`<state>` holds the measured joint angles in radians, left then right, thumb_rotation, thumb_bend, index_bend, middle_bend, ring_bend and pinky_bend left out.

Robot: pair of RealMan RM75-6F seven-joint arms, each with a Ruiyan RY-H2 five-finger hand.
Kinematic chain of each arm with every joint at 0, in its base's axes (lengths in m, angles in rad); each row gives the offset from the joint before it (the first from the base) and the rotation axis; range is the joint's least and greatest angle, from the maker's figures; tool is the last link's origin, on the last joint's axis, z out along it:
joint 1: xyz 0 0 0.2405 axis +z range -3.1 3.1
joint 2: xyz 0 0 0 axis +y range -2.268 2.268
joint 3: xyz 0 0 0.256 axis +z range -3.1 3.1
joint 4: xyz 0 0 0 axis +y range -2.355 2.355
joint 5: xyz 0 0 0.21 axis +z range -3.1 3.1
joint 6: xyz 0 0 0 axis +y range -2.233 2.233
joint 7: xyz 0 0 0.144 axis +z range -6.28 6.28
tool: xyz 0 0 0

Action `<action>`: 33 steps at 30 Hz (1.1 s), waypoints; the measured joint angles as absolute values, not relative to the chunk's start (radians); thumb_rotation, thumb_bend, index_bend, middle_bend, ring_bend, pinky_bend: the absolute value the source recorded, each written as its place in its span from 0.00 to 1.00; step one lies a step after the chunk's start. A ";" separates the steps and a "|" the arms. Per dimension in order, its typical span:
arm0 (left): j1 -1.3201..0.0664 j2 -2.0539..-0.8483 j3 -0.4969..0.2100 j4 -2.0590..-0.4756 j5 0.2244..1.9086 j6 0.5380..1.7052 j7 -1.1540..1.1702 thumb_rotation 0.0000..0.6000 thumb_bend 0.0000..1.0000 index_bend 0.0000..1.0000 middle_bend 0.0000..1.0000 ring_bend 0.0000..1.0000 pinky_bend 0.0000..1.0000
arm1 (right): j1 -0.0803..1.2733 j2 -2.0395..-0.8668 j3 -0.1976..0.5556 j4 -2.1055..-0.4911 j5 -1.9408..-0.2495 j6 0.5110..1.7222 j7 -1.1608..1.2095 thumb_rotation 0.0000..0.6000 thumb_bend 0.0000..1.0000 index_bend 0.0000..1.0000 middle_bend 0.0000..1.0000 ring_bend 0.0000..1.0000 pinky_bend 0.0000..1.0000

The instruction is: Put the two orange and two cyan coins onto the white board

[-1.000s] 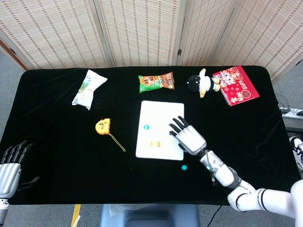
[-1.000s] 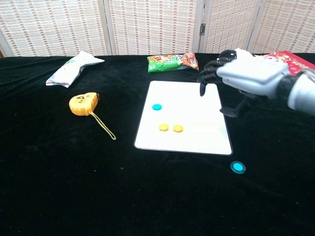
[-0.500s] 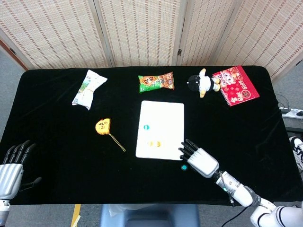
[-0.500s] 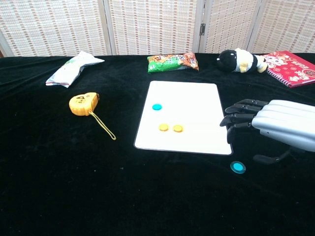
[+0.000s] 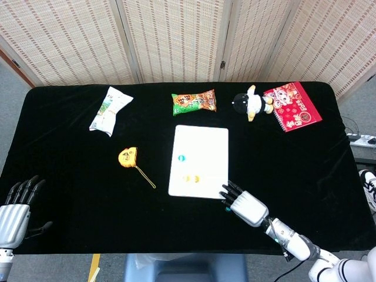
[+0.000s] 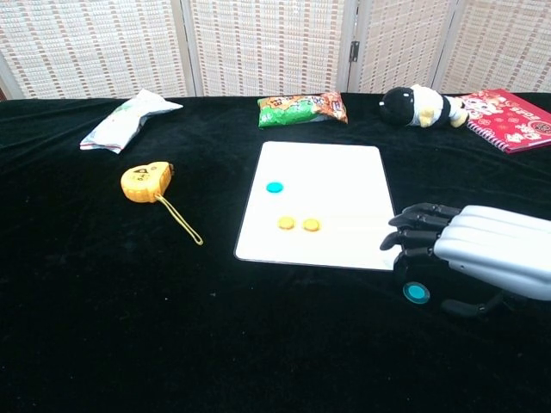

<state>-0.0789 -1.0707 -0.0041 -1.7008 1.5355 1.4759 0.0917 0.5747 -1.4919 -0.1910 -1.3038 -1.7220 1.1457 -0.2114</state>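
Note:
The white board (image 5: 200, 154) (image 6: 331, 185) lies mid-table with two orange coins (image 6: 298, 224) (image 5: 191, 178) and one cyan coin (image 6: 275, 187) (image 5: 182, 157) on it. A second cyan coin (image 6: 417, 292) lies on the black cloth just off the board's near right corner. My right hand (image 5: 245, 204) (image 6: 478, 254) is down at the table beside that coin with its fingers stretched out and apart, holding nothing; the fingertips (image 6: 398, 241) reach the board's corner. In the head view the hand covers the coin. My left hand (image 5: 14, 208) hovers open at the table's near left edge.
A yellow tape measure (image 5: 128, 157) with its strap lies left of the board. Along the back are a white packet (image 5: 110, 109), a green-orange snack bag (image 5: 194, 101), a plush toy (image 5: 251, 103) and a red notebook (image 5: 292, 106).
My right hand came back from above the board's right side and dropped low toward the near edge, now beside the loose cyan coin. Coins and left hand have not moved.

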 measured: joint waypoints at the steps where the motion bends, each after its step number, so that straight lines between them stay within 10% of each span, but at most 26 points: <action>1: -0.079 -1.071 -0.004 -1.700 1.536 1.476 0.091 1.00 0.07 0.00 0.00 0.06 0.00 | 0.572 -1.494 -0.189 -1.301 -1.723 1.147 -0.213 1.00 0.30 0.32 0.11 0.00 0.00; 33: -0.079 -1.085 -0.001 -1.669 1.527 1.466 0.073 1.00 0.07 0.00 0.00 0.06 0.00 | 0.563 -1.541 -0.140 -1.258 -1.723 1.087 -0.226 1.00 0.30 0.47 0.16 0.00 0.00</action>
<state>-0.0788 -1.0848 -0.0007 -1.6691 1.5270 1.4659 0.0727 0.5628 -1.5411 -0.1396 -1.2580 -1.7231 1.0875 -0.2256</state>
